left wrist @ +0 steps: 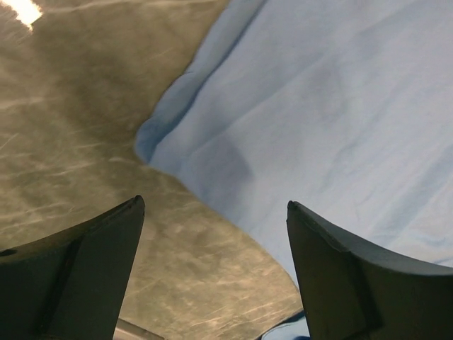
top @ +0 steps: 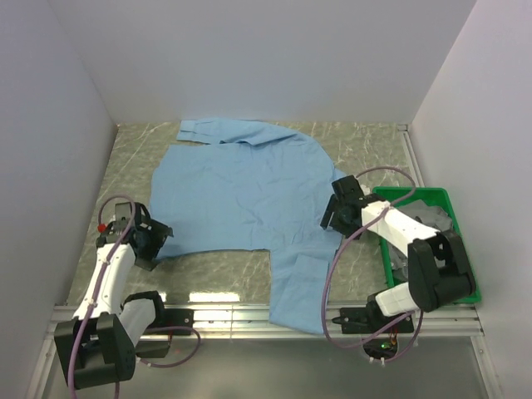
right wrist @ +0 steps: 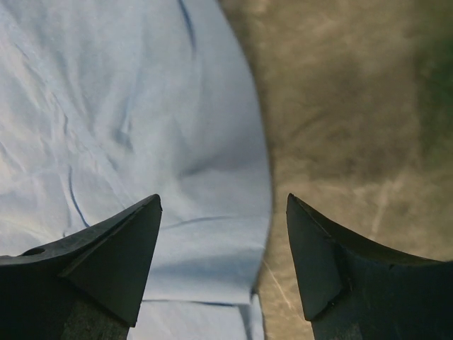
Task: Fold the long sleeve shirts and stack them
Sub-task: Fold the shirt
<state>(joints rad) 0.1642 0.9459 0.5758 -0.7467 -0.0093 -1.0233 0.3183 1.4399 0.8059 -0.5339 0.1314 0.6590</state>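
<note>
So far: no fold shows; the light blue shirt (top: 249, 191) lies spread flat mid-table, one sleeve (top: 208, 129) along the far edge, the other (top: 299, 283) trailing over the near rim.
Left pincer (left wrist: 216, 209): wide apart, holding nothing, low at the shirt's near-left corner.
Right pincer (right wrist: 223, 205): wide too, empty, over the shirt's right edge.
Left to do: by my judgement everything, sleeves in, body folded, then stacking.
Stack: none seen; what lies in the green bin (top: 432, 194) at right I cannot tell.
</note>
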